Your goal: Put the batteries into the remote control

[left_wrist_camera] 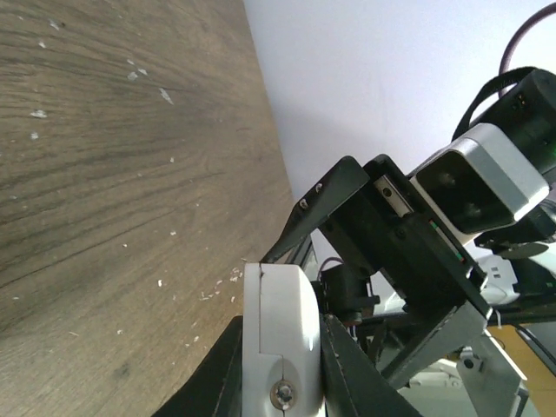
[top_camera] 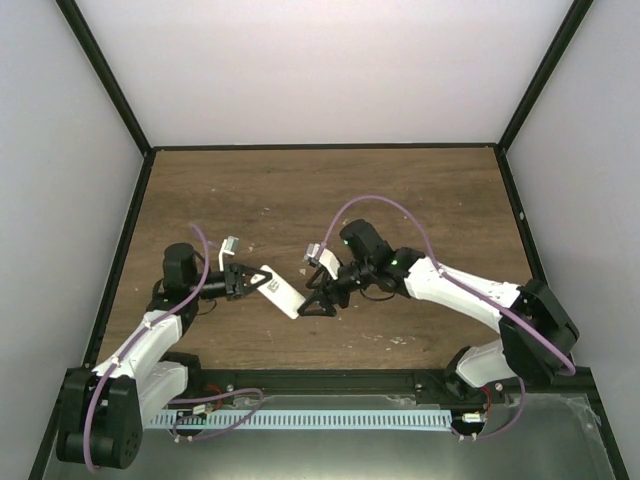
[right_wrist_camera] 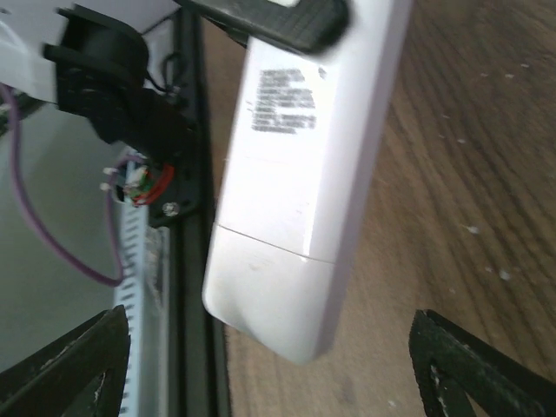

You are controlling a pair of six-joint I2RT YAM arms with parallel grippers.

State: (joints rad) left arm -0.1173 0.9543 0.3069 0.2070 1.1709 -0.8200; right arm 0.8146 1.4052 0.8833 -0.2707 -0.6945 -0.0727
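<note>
My left gripper (top_camera: 250,281) is shut on one end of the white remote control (top_camera: 280,290) and holds it above the table. In the left wrist view the remote (left_wrist_camera: 278,334) stands edge-on between the black fingers (left_wrist_camera: 204,373). My right gripper (top_camera: 318,303) is open, its fingers spread around the remote's free end. In the right wrist view the remote (right_wrist_camera: 295,191) shows its back face with small dark print and a seam near its rounded end, with black fingertips (right_wrist_camera: 473,369) wide apart either side. No blue batteries are in view.
The wooden table (top_camera: 320,200) is walled by white panels with black frame posts. A white slotted cable rail (top_camera: 300,418) runs along the near edge between the arm bases. Purple cables loop over both arms. Small white specks lie on the wood.
</note>
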